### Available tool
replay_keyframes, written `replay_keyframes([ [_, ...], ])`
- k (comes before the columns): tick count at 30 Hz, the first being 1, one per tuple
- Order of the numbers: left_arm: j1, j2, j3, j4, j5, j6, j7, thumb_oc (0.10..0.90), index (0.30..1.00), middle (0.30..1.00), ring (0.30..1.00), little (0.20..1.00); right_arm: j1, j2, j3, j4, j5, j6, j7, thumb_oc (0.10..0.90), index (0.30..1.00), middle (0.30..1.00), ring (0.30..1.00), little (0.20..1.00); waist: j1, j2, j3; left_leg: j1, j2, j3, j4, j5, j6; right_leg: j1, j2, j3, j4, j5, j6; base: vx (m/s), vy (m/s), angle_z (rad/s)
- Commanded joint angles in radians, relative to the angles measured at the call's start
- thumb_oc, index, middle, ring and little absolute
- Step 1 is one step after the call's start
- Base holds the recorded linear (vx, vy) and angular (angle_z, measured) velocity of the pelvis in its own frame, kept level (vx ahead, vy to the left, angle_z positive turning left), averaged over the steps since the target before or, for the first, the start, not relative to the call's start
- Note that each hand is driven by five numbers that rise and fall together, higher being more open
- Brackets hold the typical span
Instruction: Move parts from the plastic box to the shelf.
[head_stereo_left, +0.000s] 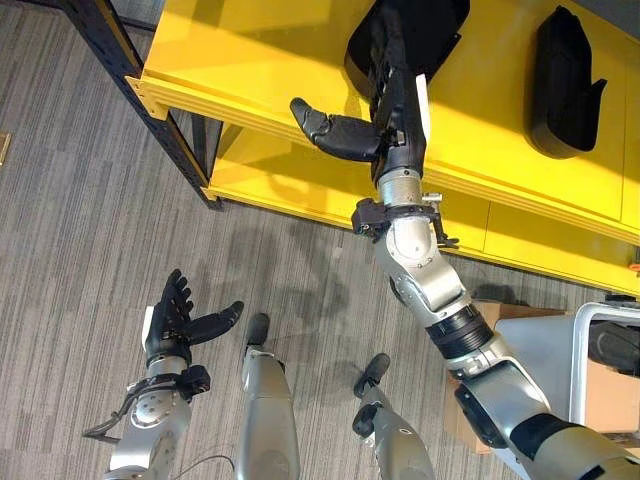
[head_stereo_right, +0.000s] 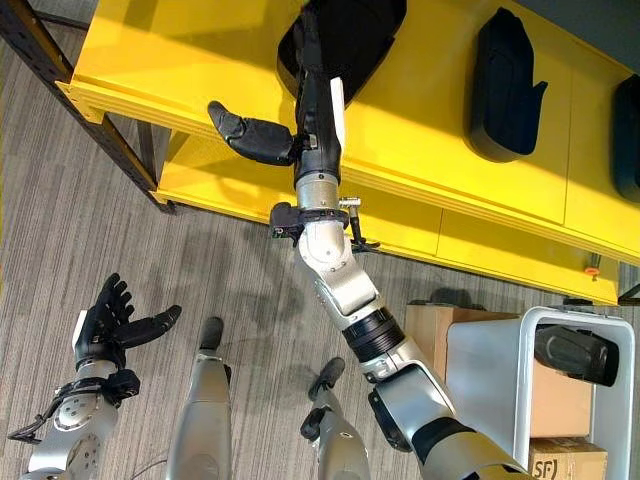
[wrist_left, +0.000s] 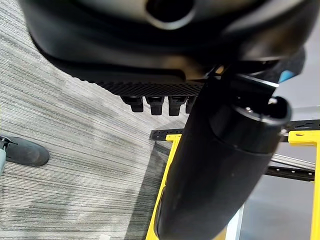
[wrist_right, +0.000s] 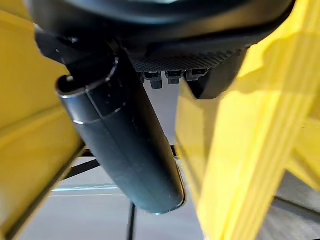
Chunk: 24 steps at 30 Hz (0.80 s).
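Observation:
A black moulded part (head_stereo_left: 435, 25) lies on the top board of the yellow shelf (head_stereo_left: 230, 60). My right hand (head_stereo_left: 395, 110) reaches up onto that board. Its straight fingers rest against the part's near side and its thumb (head_stereo_left: 325, 130) sticks out to the left, past the shelf edge. A second black part (head_stereo_left: 565, 80) lies further right on the same board, and a third (head_stereo_right: 628, 130) shows at the right edge. The grey plastic box (head_stereo_right: 480, 365) stands at lower right with one black part (head_stereo_right: 575, 352) in it. My left hand (head_stereo_left: 175, 320) hangs open over the carpet at lower left.
The shelf has a lower yellow board (head_stereo_left: 280, 185) and a black steel upright (head_stereo_left: 120, 60) at its left end. Cardboard boxes (head_stereo_right: 560, 445) stand beside and inside the plastic box. Grey carpet (head_stereo_left: 100, 220) lies to the left of the shelf.

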Motion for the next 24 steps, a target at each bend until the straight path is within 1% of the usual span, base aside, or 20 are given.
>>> replay_keyframes([
  [1,0.043,0.023,0.039,-0.126,0.039,-0.078,0.0,0.9,1.0,1.0,1.0,1.0,-0.132,-0.05,-0.078,-0.09,0.006,-0.094,-0.001,0.9,1.0,1.0,1.0,1.0,0.017,0.01,-0.005,0.061,-0.04,0.023,-0.206,0.08,0.093,0.13,0.005,0.039,0.139,-0.158,0.048,0.0,0.0,0.0],
  [5,0.036,0.035,0.037,-0.123,0.034,-0.089,-0.007,0.9,1.0,1.0,1.0,1.0,-0.182,-0.082,-0.103,0.006,0.029,-0.092,-0.008,0.9,1.0,1.0,1.0,1.0,0.022,0.017,0.012,0.055,-0.039,0.021,-0.201,0.082,0.091,0.119,0.008,0.041,0.145,-0.167,0.043,0.0,0.0,0.0],
  [7,0.038,0.035,0.036,-0.123,0.031,-0.09,-0.011,0.9,1.0,1.0,1.0,1.0,-0.187,-0.085,-0.107,0.026,0.041,-0.092,-0.005,0.9,1.0,1.0,1.0,1.0,0.023,0.019,0.016,0.053,-0.038,0.02,-0.202,0.083,0.091,0.119,0.008,0.04,0.145,-0.168,0.043,0.0,0.0,0.0],
  [16,0.044,0.037,0.043,-0.12,0.027,-0.096,-0.016,0.9,1.0,1.0,1.0,1.0,-0.211,-0.117,-0.112,0.075,0.038,-0.086,-0.007,0.9,1.0,1.0,1.0,1.0,0.03,0.028,0.029,0.048,-0.039,0.02,-0.202,0.086,0.089,0.113,0.007,0.034,0.151,-0.171,0.042,0.0,0.0,0.0],
  [24,0.043,0.041,0.045,-0.117,0.027,-0.103,-0.019,0.9,1.0,1.0,1.0,1.0,-0.251,-0.164,-0.109,0.119,0.006,-0.071,-0.01,0.9,1.0,1.0,1.0,1.0,0.032,0.031,0.036,0.042,-0.04,0.019,-0.2,0.086,0.088,0.106,0.009,0.034,0.154,-0.174,0.041,0.0,0.0,0.0],
])
